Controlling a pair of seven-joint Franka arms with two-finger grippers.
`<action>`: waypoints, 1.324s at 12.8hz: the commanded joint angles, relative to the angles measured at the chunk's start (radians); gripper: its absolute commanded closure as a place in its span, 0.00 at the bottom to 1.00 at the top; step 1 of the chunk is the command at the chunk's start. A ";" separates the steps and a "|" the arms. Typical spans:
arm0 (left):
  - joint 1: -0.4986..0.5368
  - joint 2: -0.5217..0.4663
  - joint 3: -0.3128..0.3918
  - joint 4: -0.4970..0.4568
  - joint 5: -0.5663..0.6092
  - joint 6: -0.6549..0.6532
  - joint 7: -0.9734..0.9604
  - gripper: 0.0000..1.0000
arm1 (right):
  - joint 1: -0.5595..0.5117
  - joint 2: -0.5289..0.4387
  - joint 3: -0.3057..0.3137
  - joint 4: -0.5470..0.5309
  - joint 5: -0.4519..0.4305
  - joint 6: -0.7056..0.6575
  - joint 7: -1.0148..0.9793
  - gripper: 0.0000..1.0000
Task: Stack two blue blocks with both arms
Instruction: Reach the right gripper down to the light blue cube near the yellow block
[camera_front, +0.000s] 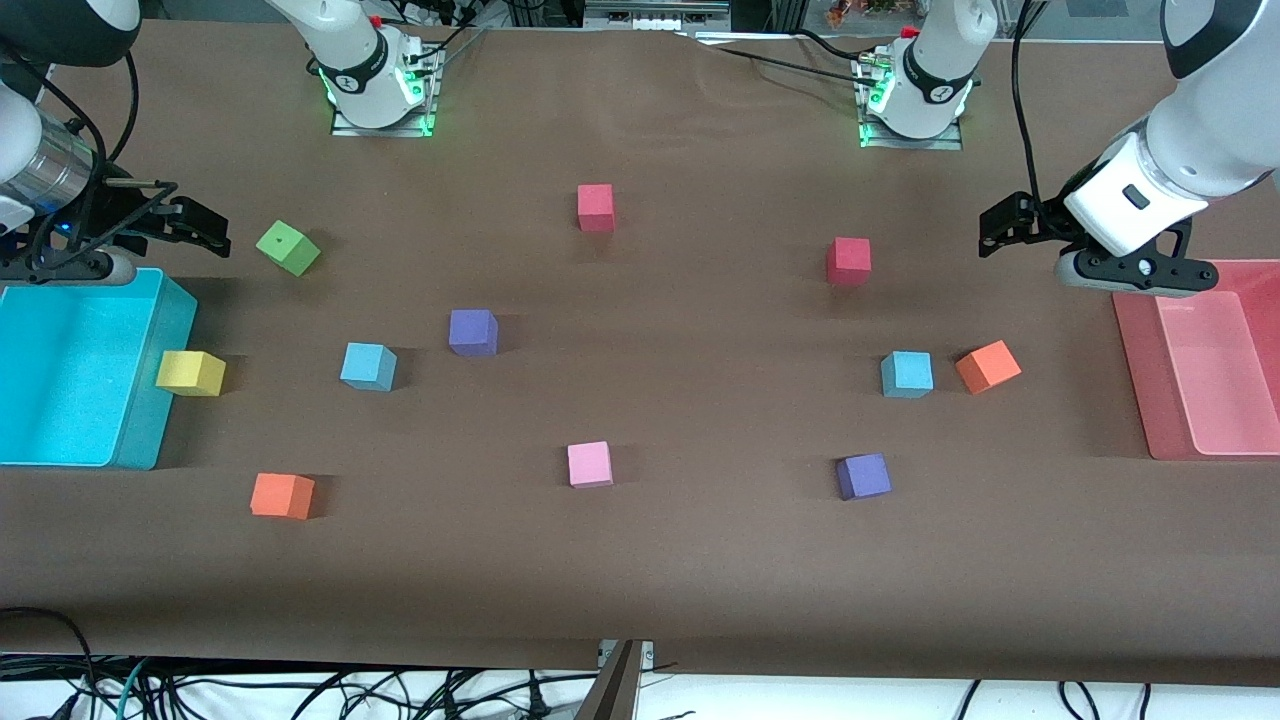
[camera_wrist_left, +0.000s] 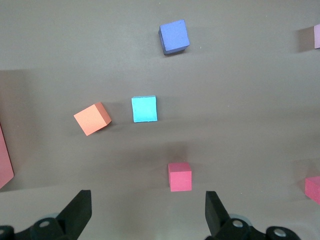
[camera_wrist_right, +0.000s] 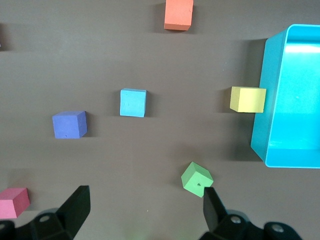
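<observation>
Two blue blocks, well apart, both flat on the brown table (camera_front: 640, 580) and neither held.

One blue block (camera_front: 368, 366) toward the right arm's end, between a yellow cube (camera_front: 190, 373) touching the cyan bin (camera_front: 150, 400) and a purple cube (camera_front: 473, 332) a little farther from the front camera. In the right wrist view the same block (camera_wrist_right: 133, 102) well clear of the fingertips (camera_wrist_right: 80, 200), with a tilted green cube (camera_wrist_right: 196, 177) just beside one finger.

Right gripper (camera_front: 195, 225) up in the air over the table at the cyan bin's farther corner, jaws spread wide, nothing between them. Green cube (camera_front: 288, 247) just beside it on the table, blue block nearer to the front camera than that cube.

Other blue block (camera_front: 907, 374) toward the left arm's end, just beside an orange cube (camera_front: 988, 366), apart from it. Nearer to the front camera, a second purple cube (camera_front: 863, 476); farther, a red cube (camera_front: 848, 261).

Left gripper (camera_front: 1003, 228) up in the air over the table next to the pink bin (camera_front: 1135, 400), jaws also wide and empty. In the left wrist view this block (camera_wrist_left: 144, 109) out ahead of the gripper (camera_wrist_left: 147, 212), with the red cube (camera_wrist_left: 179, 176) lying between block and fingers (camera_wrist_left: 214, 212).

Elsewhere on the table: a pink cube (camera_front: 590, 464), another red cube (camera_front: 595, 207), another orange cube (camera_front: 282, 495).
</observation>
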 joint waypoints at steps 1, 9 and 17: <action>-0.005 0.007 0.006 0.028 -0.023 -0.024 -0.006 0.00 | -0.003 -0.008 0.000 0.000 -0.001 -0.012 0.011 0.00; -0.005 0.007 0.006 0.028 -0.023 -0.024 -0.006 0.00 | 0.008 0.110 0.008 0.003 -0.007 0.010 0.001 0.00; -0.005 0.007 0.006 0.028 -0.023 -0.024 -0.006 0.00 | 0.054 0.295 0.014 -0.312 0.010 0.635 0.069 0.00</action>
